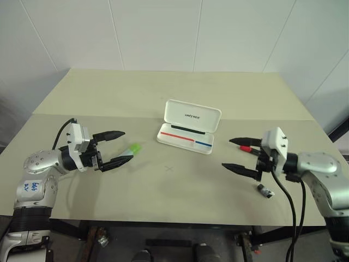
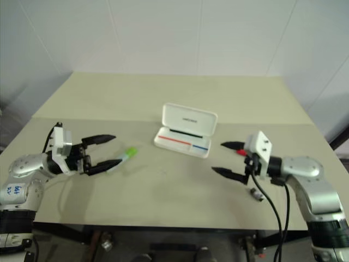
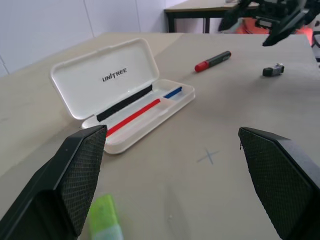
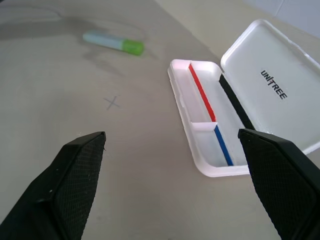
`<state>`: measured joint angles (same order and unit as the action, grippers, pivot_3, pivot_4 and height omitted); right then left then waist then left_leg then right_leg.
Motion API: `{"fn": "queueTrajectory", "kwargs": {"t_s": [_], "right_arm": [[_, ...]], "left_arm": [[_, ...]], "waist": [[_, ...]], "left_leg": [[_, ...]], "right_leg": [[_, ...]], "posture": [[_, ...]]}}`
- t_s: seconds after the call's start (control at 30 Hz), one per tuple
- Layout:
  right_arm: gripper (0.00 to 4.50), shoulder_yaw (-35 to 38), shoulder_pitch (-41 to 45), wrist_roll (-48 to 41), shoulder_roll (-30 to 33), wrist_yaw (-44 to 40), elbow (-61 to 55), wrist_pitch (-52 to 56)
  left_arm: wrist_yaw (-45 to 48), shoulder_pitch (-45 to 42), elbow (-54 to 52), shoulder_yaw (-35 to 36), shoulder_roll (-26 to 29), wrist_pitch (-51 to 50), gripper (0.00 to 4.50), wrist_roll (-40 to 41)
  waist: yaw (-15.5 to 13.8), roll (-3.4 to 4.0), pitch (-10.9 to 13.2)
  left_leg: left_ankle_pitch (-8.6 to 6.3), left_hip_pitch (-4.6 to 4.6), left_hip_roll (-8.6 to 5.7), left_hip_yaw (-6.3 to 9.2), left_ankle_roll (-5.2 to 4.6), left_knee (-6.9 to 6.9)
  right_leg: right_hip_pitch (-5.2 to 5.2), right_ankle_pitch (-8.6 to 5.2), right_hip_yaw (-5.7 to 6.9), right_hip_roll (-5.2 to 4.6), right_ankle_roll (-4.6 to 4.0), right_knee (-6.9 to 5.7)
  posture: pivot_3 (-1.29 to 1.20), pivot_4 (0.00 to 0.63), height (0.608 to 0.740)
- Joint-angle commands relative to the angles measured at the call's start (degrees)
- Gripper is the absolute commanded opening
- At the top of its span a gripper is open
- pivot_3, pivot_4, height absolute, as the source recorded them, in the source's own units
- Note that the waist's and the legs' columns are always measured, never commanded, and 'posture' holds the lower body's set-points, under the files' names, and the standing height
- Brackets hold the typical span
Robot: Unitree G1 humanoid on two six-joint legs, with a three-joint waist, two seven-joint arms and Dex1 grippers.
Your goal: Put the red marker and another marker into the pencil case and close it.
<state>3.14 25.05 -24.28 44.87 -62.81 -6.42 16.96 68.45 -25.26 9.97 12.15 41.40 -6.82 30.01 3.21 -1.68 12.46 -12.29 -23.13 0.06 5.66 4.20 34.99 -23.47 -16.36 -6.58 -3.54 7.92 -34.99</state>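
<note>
The white pencil case (image 1: 192, 115) lies open at the table's middle, lid raised, with red and blue stripes inside and nothing else in it. The green-capped marker (image 1: 132, 149) lies on the table to its left, just past the tips of my left gripper (image 1: 127, 146), which stands open and level around empty air. The red marker (image 3: 212, 60) lies to the right of the case, partly hidden behind my right gripper (image 1: 227, 153). That gripper is open too and holds nothing. In the right wrist view the case (image 4: 260, 85) and the green marker (image 4: 114, 43) lie ahead of the fingers.
A small dark cylinder (image 1: 265, 190) lies near the table's front edge under my right wrist. A faint cross mark (image 1: 168, 168) is drawn on the tabletop in front of the case. A white wall backs the table's far edge.
</note>
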Motion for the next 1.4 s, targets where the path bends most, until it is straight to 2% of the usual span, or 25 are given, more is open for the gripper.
{"fn": "queueTrajectory", "kwargs": {"t_s": [0.03, 0.1, 0.17, 0.23, 0.33, 0.53, 0.8, 1.1, 1.4], "right_arm": [[4.48, -4.9, 4.1, 3.7, 0.0, -1.0, 1.4, 0.8], [4.48, -8.0, 6.3, 5.9, -0.7, -1.7, 3.9, 0.8], [4.11, -10.8, 7.8, 8.3, -1.2, -2.6, 6.7, -0.4], [3.58, -13.1, 8.8, 10.3, -2.0, -3.7, 9.4, -1.9], [2.54, -16.4, 11.5, 13.2, -4.1, -4.8, 12.7, -3.7], [2.54, -19.3, 19.9, 17.3, -10.5, -4.2, 21.1, -5.3], [2.54, -21.2, 28.2, 23.4, -14.4, -4.3, 35.6, -10.4], [2.54, -21.3, 33.4, 28.9, -14.2, -4.6, 47.5, -15.8], [2.54, -21.3, 33.4, 31.4, -13.8, -6.3, 49.0, -16.6]], "left_arm": [[0.3, -1.2, -0.5, 0.5, 1.1, -0.5, 4.5, 0.0], [0.4, -1.0, -0.6, 0.6, 1.3, -0.6, 4.5, -0.1], [0.3, -1.0, -0.5, 0.4, 1.2, -0.6, 4.5, -0.3], [0.0, -1.1, -0.6, 0.3, 0.8, -0.6, 4.5, -0.4], [-0.1, -1.1, -1.3, 0.0, 0.1, -1.3, 4.5, 0.1], [-0.7, -1.4, -1.8, -0.7, -0.8, -1.4, 4.5, -0.3], [-1.9, -1.7, -1.7, -0.6, -1.2, -0.9, 4.5, -1.0], [-3.5, -1.2, -2.5, -0.1, -1.3, -0.3, 4.5, -1.0], [-3.9, -1.7, -1.9, 0.1, -1.0, 0.3, 4.5, -1.0]], "waist": [[-0.1, 0.0, 0.0], [-0.1, 0.0, 0.0], [-0.1, 0.0, 0.0], [-0.1, 0.0, 0.0], [-0.1, 0.01, 0.0], [0.4, 0.01, 0.0], [0.1, 0.01, 0.0], [0.4, 0.01, 0.0], [0.4, 0.02, 0.0]], "left_leg": [[0.0, 0.0, 0.0, 0.0, 0.0, -0.01], [-0.01, -0.01, 0.0, 0.0, 0.01, -0.04], [-0.02, -0.03, 0.0, 0.0, 0.02, -0.05], [-0.04, -0.03, 0.0, 0.0, 0.02, -0.06], [-0.04, -0.03, 0.0, 0.01, 0.02, -0.08], [-0.03, 0.0, 0.01, 0.01, 0.04, -0.04], [-0.04, -0.01, -0.02, 0.06, 0.07, -0.04], [-0.06, 0.0, -0.02, 0.08, 0.1, -0.06], [-0.06, 0.0, -0.02, 0.08, 0.1, -0.06]], "right_leg": [[-0.01, 0.0, 0.0, 0.0, 0.0, 0.0], [-0.02, 0.01, 0.01, -0.01, 0.08, 0.0], [-0.04, 0.04, 0.01, -0.01, 0.17, 0.01], [-0.04, 0.06, 0.03, -0.01, 0.22, 0.0], [-0.05, 0.13, 0.05, -0.01, 0.37, -0.01], [-0.12, 0.23, 0.04, 0.0, 0.53, -0.25], [-0.19, 0.25, 0.11, -0.02, 0.67, -0.43], [-0.23, 0.25, 0.13, -0.01, 0.67, -0.54], [-0.23, 0.25, 0.13, -0.01, 0.67, -0.57]], "posture": [[0.0, 0.15, 0.74], [0.0, 0.15, 0.74], [0.0, 0.15, 0.74], [0.0, 0.15, 0.74], [0.0, 0.15, 0.74], [0.0, 0.15, 0.74], [0.0, 0.15, 0.74], [0.0, 0.15, 0.74], [0.0, 0.15, 0.74]]}}
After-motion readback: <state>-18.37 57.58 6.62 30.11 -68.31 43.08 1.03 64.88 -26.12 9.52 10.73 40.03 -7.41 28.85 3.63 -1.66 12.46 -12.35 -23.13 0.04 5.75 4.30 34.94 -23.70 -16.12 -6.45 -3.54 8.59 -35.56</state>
